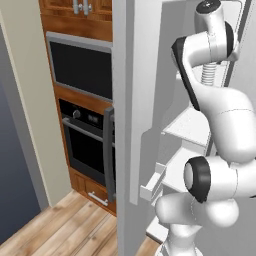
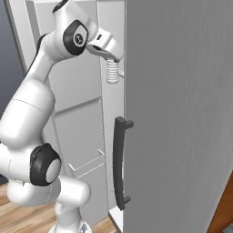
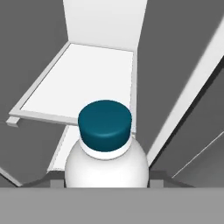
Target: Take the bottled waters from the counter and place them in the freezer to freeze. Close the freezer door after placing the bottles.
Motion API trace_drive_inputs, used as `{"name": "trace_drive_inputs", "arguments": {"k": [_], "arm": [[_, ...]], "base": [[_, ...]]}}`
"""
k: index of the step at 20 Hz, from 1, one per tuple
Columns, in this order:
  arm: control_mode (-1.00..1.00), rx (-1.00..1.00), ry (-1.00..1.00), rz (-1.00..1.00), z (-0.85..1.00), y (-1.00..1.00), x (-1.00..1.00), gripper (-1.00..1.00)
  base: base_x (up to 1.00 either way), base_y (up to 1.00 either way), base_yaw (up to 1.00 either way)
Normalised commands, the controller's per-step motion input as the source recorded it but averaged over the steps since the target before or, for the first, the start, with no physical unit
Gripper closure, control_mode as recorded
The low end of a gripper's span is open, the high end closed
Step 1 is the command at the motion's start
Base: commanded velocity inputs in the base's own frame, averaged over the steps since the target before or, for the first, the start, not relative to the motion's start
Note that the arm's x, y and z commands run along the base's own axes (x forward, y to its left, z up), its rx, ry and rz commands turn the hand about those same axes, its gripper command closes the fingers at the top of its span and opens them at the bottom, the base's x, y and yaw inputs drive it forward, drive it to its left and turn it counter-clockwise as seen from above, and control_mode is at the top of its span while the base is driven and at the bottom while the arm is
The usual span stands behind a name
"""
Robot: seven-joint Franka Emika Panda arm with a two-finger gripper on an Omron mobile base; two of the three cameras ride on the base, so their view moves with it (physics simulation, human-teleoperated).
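My gripper is shut on a bottled water, a whitish bottle with a dark blue cap, gripped by its body. The arm reaches up into the open freezer, and the bottle hangs above its white shelves. From the right side the ribbed bottle sits under the gripper, at the edge of the opening. A white shelf lies beyond the cap. The freezer door stands open to the left, with a white bin on its inner side. The counter is out of view.
A black-glass wall oven and a microwave stand left of the open door, above a wooden floor. A closed grey door with a dark handle stands right of the opening.
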Motion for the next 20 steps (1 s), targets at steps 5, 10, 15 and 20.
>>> {"name": "trace_drive_inputs", "arguments": {"k": [5,10,15,20], "arm": [[-1.00,-0.09,-0.12,0.06,-0.07,-0.39,0.22,1.00],[-1.00,0.03,0.00,0.00,-0.08,-0.49,0.44,1.00],[-1.00,0.07,0.03,0.00,0.00,-0.26,0.55,1.00],[-1.00,0.02,0.00,0.05,0.00,0.00,0.58,1.00]], "base": [[0.00,0.00,0.00],[0.00,0.00,0.00],[0.00,0.00,0.00],[0.00,0.00,0.00]]}}
